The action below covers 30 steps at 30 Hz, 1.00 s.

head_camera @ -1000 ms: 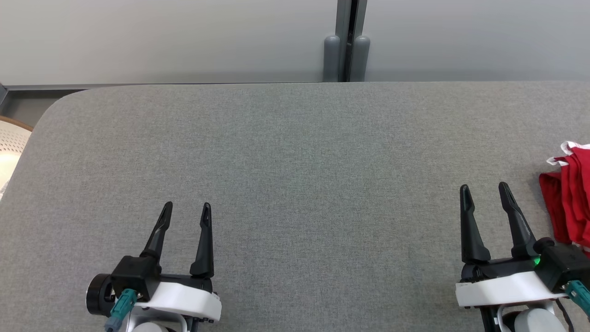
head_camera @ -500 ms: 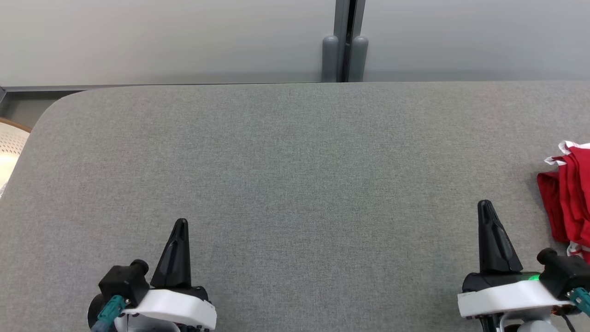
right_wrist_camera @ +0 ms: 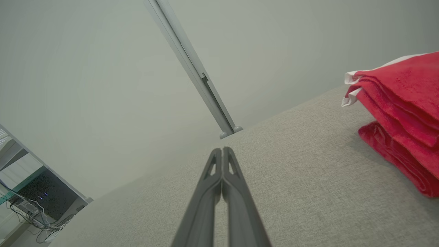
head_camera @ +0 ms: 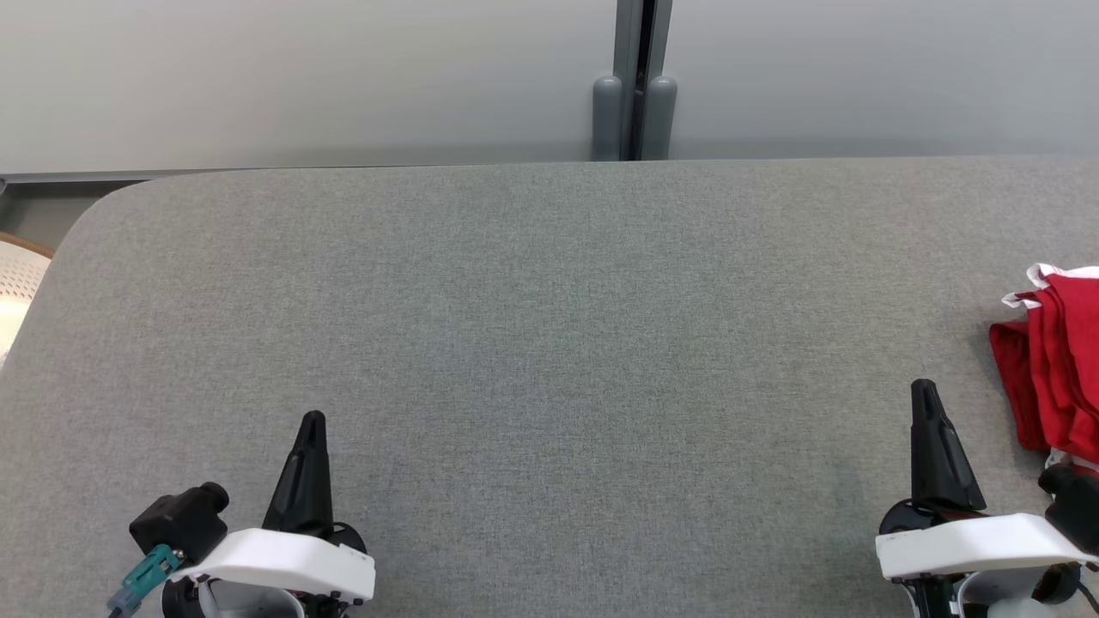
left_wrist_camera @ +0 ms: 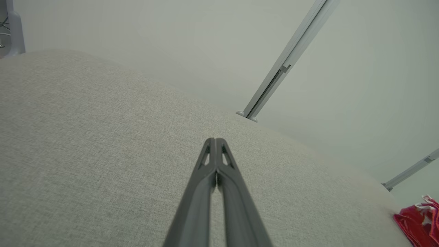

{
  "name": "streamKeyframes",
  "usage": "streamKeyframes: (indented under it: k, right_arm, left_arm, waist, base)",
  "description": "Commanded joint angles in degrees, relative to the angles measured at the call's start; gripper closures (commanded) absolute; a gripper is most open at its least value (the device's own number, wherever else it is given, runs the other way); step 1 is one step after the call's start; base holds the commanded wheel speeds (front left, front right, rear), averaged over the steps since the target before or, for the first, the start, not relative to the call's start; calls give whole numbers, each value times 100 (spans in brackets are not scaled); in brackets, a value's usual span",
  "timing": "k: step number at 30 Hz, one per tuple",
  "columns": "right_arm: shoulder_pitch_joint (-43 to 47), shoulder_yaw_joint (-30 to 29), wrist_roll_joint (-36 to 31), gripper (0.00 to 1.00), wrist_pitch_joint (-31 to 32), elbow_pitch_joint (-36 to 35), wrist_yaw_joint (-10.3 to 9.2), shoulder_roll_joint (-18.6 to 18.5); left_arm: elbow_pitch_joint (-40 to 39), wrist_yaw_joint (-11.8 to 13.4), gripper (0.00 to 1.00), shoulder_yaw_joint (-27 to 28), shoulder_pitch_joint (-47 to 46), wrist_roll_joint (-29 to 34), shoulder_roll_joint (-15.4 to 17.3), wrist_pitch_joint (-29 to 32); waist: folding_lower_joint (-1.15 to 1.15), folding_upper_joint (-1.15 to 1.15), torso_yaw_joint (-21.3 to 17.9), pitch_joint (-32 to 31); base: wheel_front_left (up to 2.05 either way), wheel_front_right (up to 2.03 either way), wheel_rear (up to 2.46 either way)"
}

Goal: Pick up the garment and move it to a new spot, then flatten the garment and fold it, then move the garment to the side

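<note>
The garment (head_camera: 1056,360) is red with white trim, folded in a stack at the table's right edge; the left wrist view catches it far right (left_wrist_camera: 416,223), and it is close on the right (right_wrist_camera: 401,113) in the right wrist view. My right gripper (head_camera: 925,395) hovers low at the lower right, just left of the garment and apart from it, fingers pressed together (right_wrist_camera: 222,151) and holding nothing. At the lower left my left gripper (head_camera: 312,422) is shut and empty too, with its tips (left_wrist_camera: 215,141) meeting over bare cloth.
The grey fabric table (head_camera: 549,326) spreads wide between the grippers. A pale wall with a vertical grey post (head_camera: 634,81) stands behind its far edge. A white perforated object (head_camera: 15,279) sits off the table's left corner.
Both grippers went from open to shut and drew back toward the bottom edge. The picture shifted slightly, so the camera moved a little.
</note>
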Motion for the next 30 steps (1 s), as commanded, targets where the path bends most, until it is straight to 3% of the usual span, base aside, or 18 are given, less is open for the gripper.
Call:
streamKeyframes:
  k: [1, 30]
  right_arm:
    - [-130, -27, 281, 100, 56, -59, 0, -63]
    - [-213, -224, 2638, 100, 591, 99, 0, -128]
  left_arm:
    - [-55, -46, 100, 64, -148, -271, 66, 44]
    - [11, -339, 100, 422, -247, -2545, 143, 573]
  waist:
    - [0, 0, -8, -10]
    - [0, 0, -120, -162]
  base:
    - [0, 0, 0]
    - [0, 0, 0]
